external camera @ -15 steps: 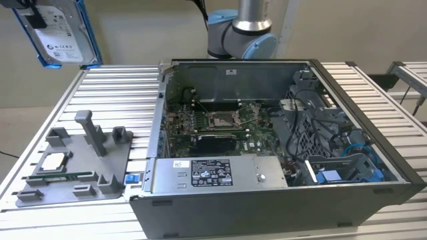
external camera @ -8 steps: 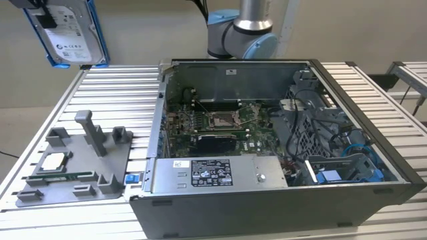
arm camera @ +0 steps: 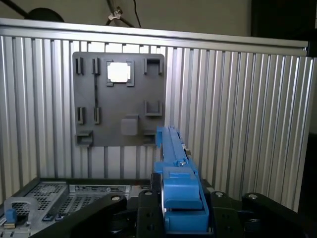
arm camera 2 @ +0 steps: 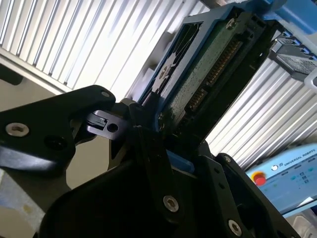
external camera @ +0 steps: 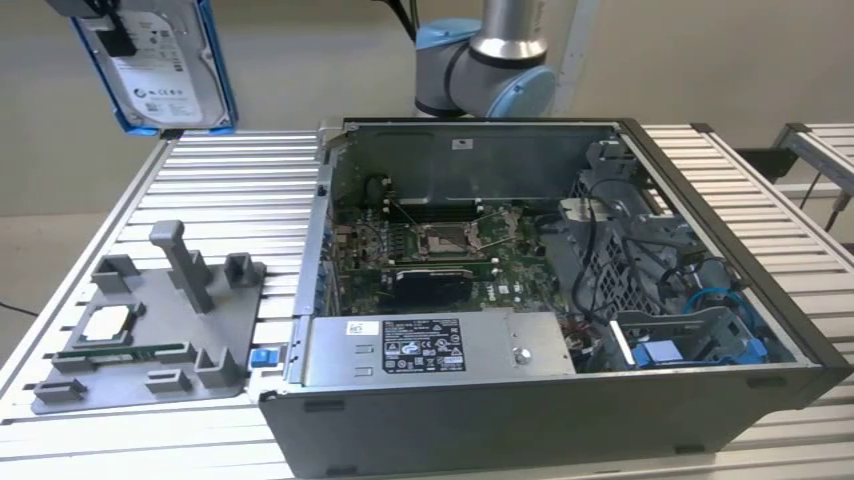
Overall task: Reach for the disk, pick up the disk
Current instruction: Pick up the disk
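Blue-framed disk [external camera: 167, 65]: upper left of exterior view, aloft, long axis near upright; I read gripper [external camera: 112, 30] clamped on its upper end.

arm [external camera: 483, 60]: stretched high | pincer [arm camera: 181, 213]: clamped on disk [external camera: 167, 70], aloft

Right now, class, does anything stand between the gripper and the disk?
Nothing visible does: the gripper is shut on the disk, which hangs in the air above the slatted table.
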### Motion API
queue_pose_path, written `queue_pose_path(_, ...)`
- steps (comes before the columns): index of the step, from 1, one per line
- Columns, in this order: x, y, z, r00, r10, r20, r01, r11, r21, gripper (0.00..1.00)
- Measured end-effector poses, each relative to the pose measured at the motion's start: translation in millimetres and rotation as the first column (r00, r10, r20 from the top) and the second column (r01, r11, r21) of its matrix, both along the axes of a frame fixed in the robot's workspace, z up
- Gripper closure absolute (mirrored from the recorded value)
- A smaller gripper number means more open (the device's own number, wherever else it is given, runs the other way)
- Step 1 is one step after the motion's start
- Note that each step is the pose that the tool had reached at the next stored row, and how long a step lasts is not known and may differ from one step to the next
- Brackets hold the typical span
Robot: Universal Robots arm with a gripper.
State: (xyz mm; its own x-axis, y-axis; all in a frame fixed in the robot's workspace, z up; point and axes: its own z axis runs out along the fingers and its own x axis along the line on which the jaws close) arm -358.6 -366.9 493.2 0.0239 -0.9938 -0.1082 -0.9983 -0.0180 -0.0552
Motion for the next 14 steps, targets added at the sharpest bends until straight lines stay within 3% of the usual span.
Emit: queue_pose_path(14,29.9,0.0,0.0,1.0,0.0,0.0,0.0,1.0,0.0059,1.0)
